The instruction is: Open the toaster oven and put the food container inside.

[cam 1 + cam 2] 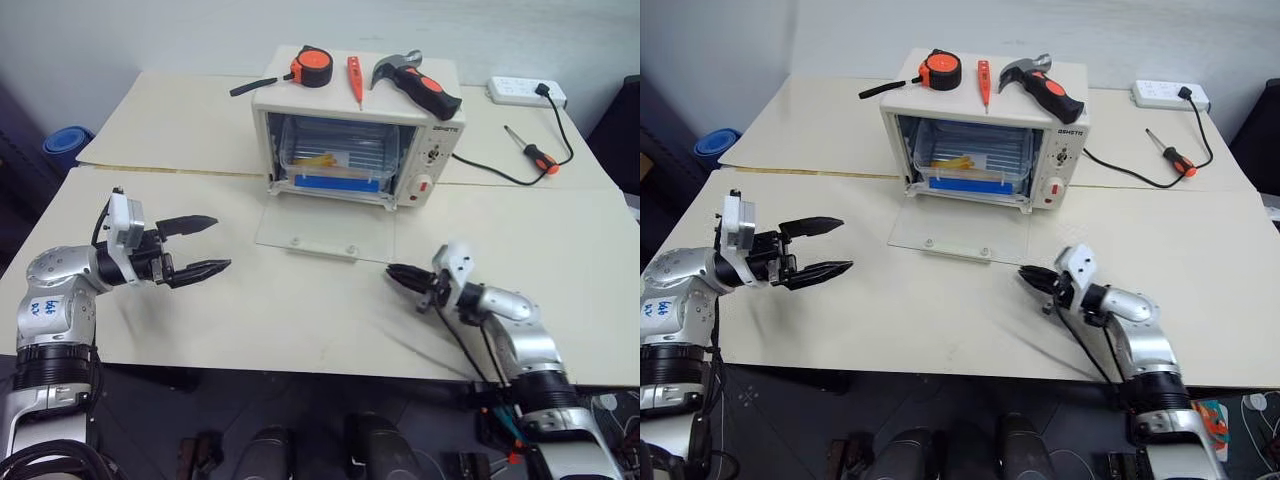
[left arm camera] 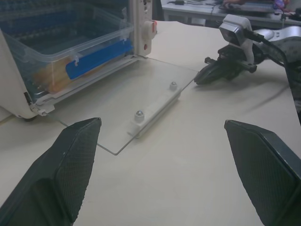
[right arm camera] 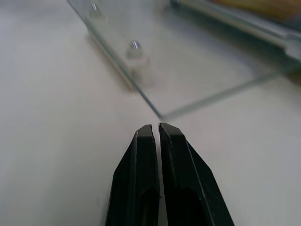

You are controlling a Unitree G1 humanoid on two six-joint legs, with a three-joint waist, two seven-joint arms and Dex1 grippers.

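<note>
Clear plastic food container (image 1: 335,158) is seated inside the toaster oven (image 1: 360,135), left gripper (image 1: 200,245) spread apart, right gripper (image 1: 397,274) pressed together.

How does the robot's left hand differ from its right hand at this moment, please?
The left hand has its two black fingers spread wide; the right hand has them pressed shut. The left hand hovers off the left of the cream-white toaster oven's lowered glass door; the right hand sits near the door's right front corner. Both are empty and point inward.
</note>
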